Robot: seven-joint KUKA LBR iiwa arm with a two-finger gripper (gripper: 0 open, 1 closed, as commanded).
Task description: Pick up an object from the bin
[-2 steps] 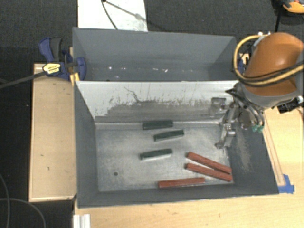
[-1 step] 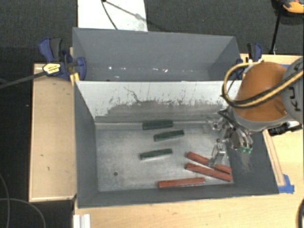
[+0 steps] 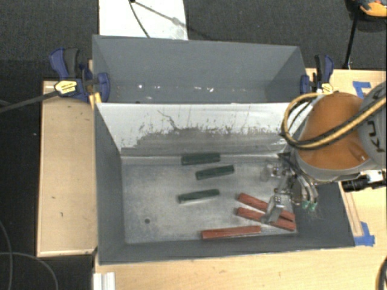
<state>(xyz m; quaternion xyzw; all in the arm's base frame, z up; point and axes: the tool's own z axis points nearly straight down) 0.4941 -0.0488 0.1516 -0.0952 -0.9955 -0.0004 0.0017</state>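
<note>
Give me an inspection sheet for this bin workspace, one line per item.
Surface: grey metal bin, floor scuffed, back wall scratched.
Job's things: three dark green bars mid-floor, lying apart; red-brown bars grouped at the front right, some touching.
Clutter: nothing seen.
Grippers: tool low over the red-brown bars at the right; whether it grips one cannot be told.
Cables: yellow and black cables looped round the orange wrist cover.
Surroundings: dark floor around the bin.
</note>
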